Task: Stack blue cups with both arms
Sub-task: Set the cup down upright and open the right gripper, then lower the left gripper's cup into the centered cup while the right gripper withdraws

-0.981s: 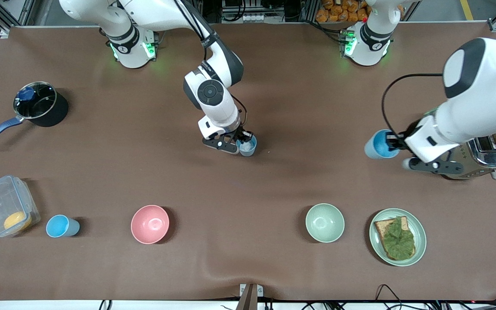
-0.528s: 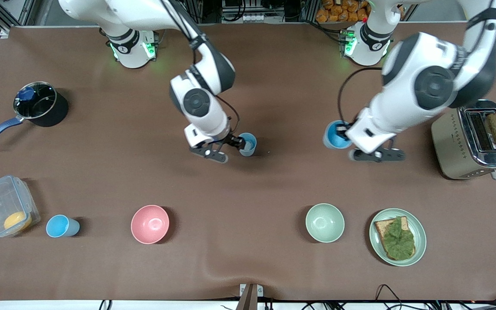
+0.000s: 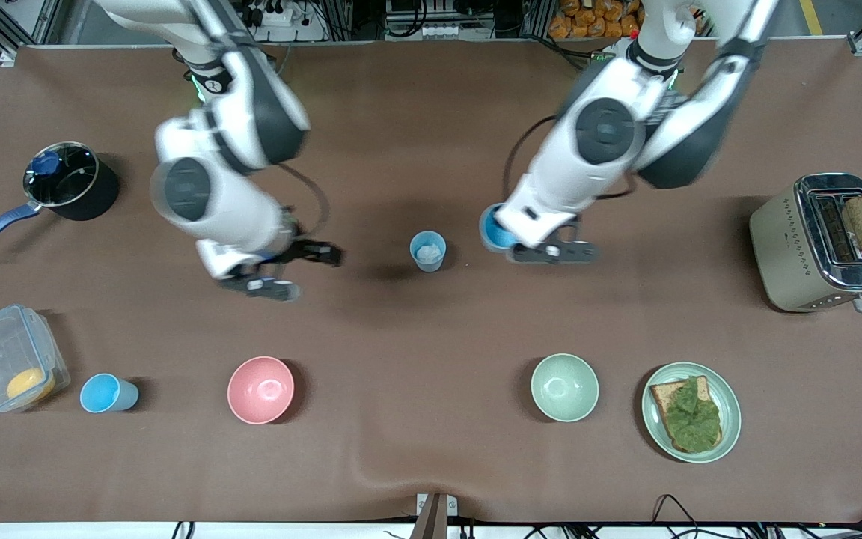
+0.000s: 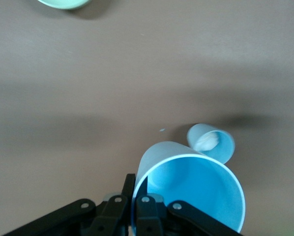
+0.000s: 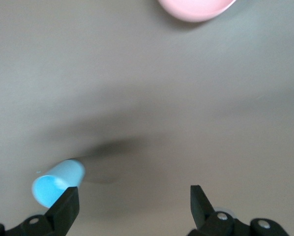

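Front view: a blue cup (image 3: pixel 492 229) is held by the left gripper (image 3: pixel 509 241) above the brown counter (image 3: pixel 431 464), just beside a second blue cup (image 3: pixel 428 250) standing upright near the counter's middle. The right gripper (image 3: pixel 292 269) hangs over bare counter toward the right arm's end, its jaws spread wide and empty. A third blue cup (image 3: pixel 107 394) stands near the front edge beside a clear box (image 3: pixel 10 358). Three blue cups are counted, two bowls, one pink (image 3: pixel 260 389) and one pale green (image 3: pixel 564 387), one plate (image 3: pixel 691 412) of bread and greens, one toaster (image 3: pixel 824 243), one pot (image 3: pixel 64 183) and one clear box.

Left wrist view: the jaws are seen clamped on the rim of the held cup (image 4: pixel 193 187), its mouth facing the camera; the standing cup (image 4: pixel 211 142) shows close by on the counter, something pale inside it. The step is judged best done by the held cup being centred squarely over the standing one, kept upright, lowered straight down and released only once seated, since an off-centre descent could tip the light cup.

Right wrist view: the wide jaws of the right gripper (image 5: pixel 132 204) are shown with nothing between them; a blue cup (image 5: pixel 56 183) and the pink bowl's (image 5: pixel 196 9) edge lie below on the counter.
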Motion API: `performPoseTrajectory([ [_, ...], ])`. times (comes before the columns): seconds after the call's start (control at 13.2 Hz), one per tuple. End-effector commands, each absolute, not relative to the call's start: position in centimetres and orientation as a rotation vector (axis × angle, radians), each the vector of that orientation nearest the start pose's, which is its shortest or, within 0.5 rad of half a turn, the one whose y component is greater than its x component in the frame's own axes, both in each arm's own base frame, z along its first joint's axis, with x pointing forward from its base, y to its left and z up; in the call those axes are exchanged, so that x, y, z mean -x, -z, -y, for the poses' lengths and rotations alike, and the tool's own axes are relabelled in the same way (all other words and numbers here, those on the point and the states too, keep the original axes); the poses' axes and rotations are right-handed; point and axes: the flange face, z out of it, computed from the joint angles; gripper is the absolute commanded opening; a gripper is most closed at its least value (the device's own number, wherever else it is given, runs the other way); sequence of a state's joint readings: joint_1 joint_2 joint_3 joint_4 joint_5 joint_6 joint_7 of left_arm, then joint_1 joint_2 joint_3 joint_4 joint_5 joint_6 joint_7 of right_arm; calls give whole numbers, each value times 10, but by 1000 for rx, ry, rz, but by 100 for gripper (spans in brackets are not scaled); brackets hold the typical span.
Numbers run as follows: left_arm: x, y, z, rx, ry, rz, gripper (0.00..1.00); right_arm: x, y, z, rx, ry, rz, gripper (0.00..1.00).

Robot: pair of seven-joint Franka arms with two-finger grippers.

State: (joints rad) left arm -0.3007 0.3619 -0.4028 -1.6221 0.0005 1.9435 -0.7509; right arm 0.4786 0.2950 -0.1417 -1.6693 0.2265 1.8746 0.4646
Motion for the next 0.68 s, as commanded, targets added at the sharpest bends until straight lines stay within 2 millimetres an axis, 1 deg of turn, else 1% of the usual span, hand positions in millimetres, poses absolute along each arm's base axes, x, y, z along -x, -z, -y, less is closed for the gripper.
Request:
performPoseTrajectory([
  [0.0,-493,-394,453,3211,-121,225,0,-592,-460,-170,2995,-196,-215,100],
  [0.08,-489,-379,464,3200,-105,275,0,-593,-470,-142,2986,-195,-225,100],
  [0.15,-484,-370,475,3198,-95,312,0,-591,-484,-118,2980,-200,-236,100],
  [0.23,-473,-361,488,3199,-101,317,0,-587,-499,-91,2972,-200,-244,100],
  [0.3,-462,-353,501,3203,-88,305,0,-582,-514,-69,2966,-200,-225,100],
  [0.45,-455,-341,510,3192,-86,329,0,-569,-547,-50,2955,-164,-200,100],
  [0.53,-451,-331,513,3178,-72,308,0,-563,-558,-37,2958,-157,-222,100],
  [0.6,-451,-326,515,3179,-51,317,0,-559,-571,-28,2979,-131,-229,100],
])
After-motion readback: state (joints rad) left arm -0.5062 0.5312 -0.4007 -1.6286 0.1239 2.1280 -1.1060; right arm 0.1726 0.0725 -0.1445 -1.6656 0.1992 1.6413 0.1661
